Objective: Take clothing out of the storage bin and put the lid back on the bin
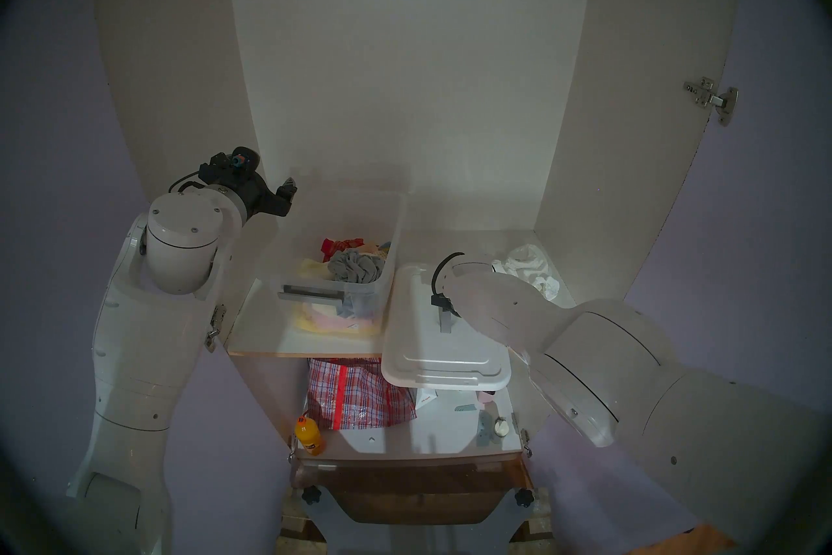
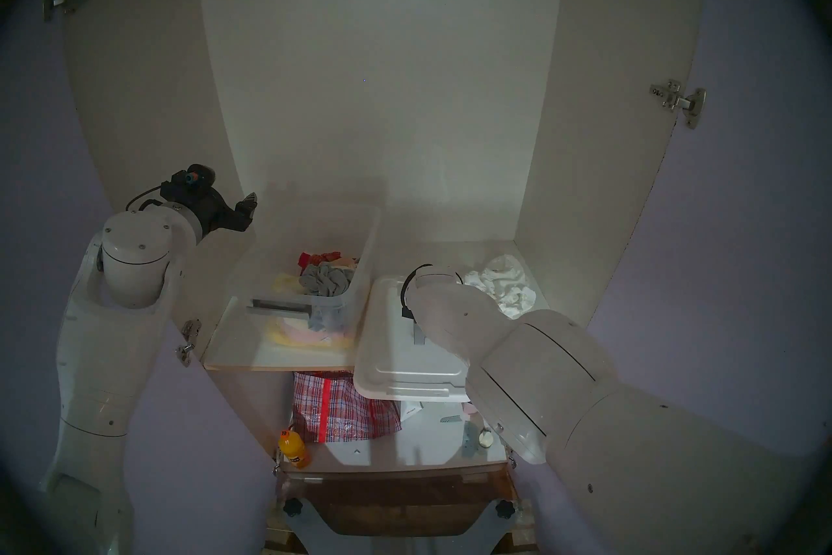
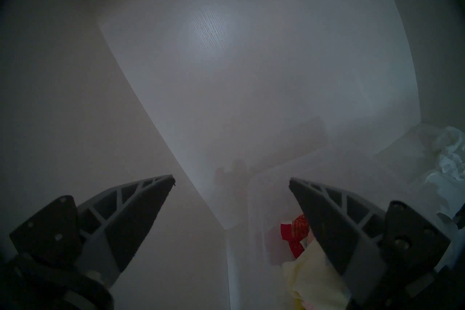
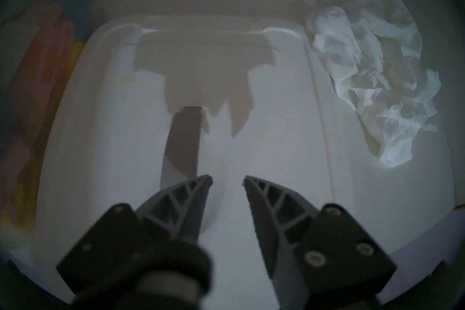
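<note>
The right hand [image 4: 227, 180], fingers parted and empty, hovers over the lid [image 1: 445, 353], right of the storage bin [image 1: 342, 266]; it should straddle the grey handle [image 4: 182, 143] squarely. The clothing [image 1: 531, 270] lies far right.

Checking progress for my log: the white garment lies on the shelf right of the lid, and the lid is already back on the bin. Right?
Not quite. The white garment does lie on the shelf right of the lid, but the lid is not on the storage bin. The head view shows it lying beside the open bin, under the right gripper.
</note>
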Tool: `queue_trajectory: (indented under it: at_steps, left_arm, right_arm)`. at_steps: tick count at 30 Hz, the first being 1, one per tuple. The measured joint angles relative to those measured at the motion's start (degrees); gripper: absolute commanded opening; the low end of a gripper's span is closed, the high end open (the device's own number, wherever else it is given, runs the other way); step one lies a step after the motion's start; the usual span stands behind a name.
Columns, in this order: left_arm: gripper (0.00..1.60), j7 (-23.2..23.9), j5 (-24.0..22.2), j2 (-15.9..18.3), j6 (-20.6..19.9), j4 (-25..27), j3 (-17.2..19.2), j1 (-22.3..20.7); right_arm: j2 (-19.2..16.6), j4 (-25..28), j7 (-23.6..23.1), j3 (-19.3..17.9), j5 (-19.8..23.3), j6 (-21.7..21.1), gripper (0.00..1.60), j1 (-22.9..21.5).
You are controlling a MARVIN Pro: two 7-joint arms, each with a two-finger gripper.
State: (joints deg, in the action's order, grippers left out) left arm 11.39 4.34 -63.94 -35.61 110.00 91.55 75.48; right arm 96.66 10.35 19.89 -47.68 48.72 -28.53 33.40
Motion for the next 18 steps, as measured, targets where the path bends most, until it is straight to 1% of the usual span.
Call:
queue_trajectory:
  at_steps: [6, 11, 18]
  left_arm:
    - [1.6, 0.0, 0.0, 0.0, 0.0, 0.0, 0.0, 0.0]
    - [1.6, -0.1, -0.1, 0.0, 0.0, 0.0, 0.0, 0.0]
    - [1.6, -0.1, -0.1, 0.1, 0.0, 0.0, 0.0, 0.0]
  right_arm:
    - [0.1, -0.9, -1.1, 0.0, -0.1, 1.2, 1.6, -0.2]
    - [0.1, -1.4, -1.3, -1.1, 0.4, 1.9, 1.6, -0.8]
    - [0.1, -1.9, -0.9, -2.1, 1.2, 1.5, 1.6, -2.4]
